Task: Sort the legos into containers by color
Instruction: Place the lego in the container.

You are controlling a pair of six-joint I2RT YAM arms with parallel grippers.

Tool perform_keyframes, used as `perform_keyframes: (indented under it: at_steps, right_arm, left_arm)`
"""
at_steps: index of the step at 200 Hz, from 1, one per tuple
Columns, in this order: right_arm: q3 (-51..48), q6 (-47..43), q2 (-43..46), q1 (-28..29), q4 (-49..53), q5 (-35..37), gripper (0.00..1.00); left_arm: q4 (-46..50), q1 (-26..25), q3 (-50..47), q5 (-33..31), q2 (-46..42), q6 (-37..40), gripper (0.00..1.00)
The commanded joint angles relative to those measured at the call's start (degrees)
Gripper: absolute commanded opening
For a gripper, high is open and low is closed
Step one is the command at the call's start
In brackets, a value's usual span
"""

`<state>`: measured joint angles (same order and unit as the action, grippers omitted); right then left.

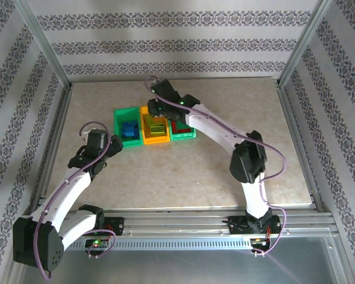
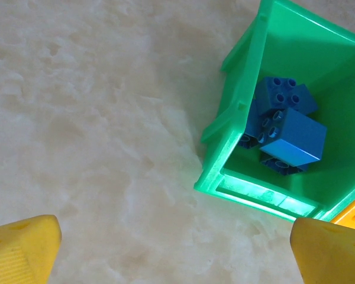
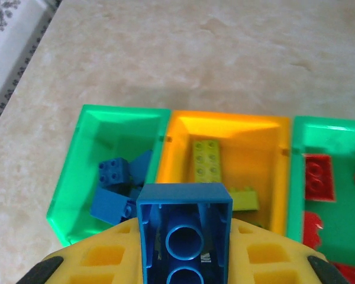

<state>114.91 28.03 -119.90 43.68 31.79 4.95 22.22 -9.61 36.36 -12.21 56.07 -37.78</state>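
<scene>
**Sorting bricks by colour: right claw holding a blue brick above the bins**

Three bins stand side by side, touching, on the bench (image 2: 94, 118): a left green bin (image 3: 64, 204), an orange bin (image 3: 225, 122) in the middle and a right green bin (image 3: 296, 177). The right claw (image 3: 184, 266) is clamped on a blue brick (image 3: 184, 228), whose hollow underside faces the wrist camera. In that view the brick hangs above the bins, in front of the wall shared by the left green bin and the orange bin. The left green bin holds a loose pile of blue bricks (image 2: 287, 127). The orange bin holds lime bricks (image 3: 206, 160), one lying studs up and another at its near right corner. Red bricks (image 3: 316, 177) lie in the right green bin. The left claw (image 2: 174, 254) is spread wide and empty over bare bench, just beside the near left corner of the left green bin, its yellow fingertips (image 2: 21, 251) touching nothing.
</scene>
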Motion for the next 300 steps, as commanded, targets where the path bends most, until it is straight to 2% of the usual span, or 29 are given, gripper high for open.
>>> perform_keyframes:
  at_steps: [1,46,88,103,134,171,202,227,252,284,300]
  right_arm:
    - [8.7,-3.9,-5.4,2.1,2.8,-1.5,0.16]
    - [22.8,-8.2,-16.2,4.6,5.1,-1.8,0.17]
    - [30.2,-9.5,-23.0,4.9,5.1,-2.7,0.2]
    - [32.1,-9.9,-24.9,4.9,5.1,-2.8,0.25]
    - [34.6,-10.4,-27.3,4.7,5.2,-2.7,0.43]
    - [35.1,-10.1,-27.3,4.0,5.6,-3.0,0.53]
    - [34.6,-10.8,-25.5,3.8,6.5,-2.0,0.55]
    - [31.5,-11.0,-21.9,3.8,6.7,0.1,0.57]
    - [24.1,-11.0,-15.8,3.6,5.7,4.3,0.6]
    - [5.9,-8.9,-3.6,2.5,0.6,8.9,0.65]
    - [-7.3,-7.1,4.1,1.2,-4.1,10.5,0.69]
  left_arm:
    - [-1.4,1.1,-0.9,0.0,-1.6,-0.4,1.0]
    - [-2.2,1.2,-1.9,0.9,-2.4,-0.4,1.0]
    - [-2.9,1.2,-1.6,1.4,-1.4,-0.3,1.0]
    - [-2.9,1.2,-1.4,1.4,-1.1,-0.2,1.0]
    - [-2.6,1.2,-1.3,1.0,-1.2,0.1,1.0]
    - [-2.5,1.2,-1.2,0.9,-1.2,0.2,1.0]
    - [-2.2,1.2,-0.9,0.7,-1.3,0.4,1.0]
    - [-1.7,1.2,-0.7,0.3,-1.7,0.7,1.0]
    - [-1.4,1.2,-0.4,-0.2,-2.2,1.4,1.0]
    - [-1.6,1.3,-0.3,-0.8,-2.6,2.8,1.0]
    - [-2.0,1.3,-0.2,-1.2,-3.1,3.9,1.0]
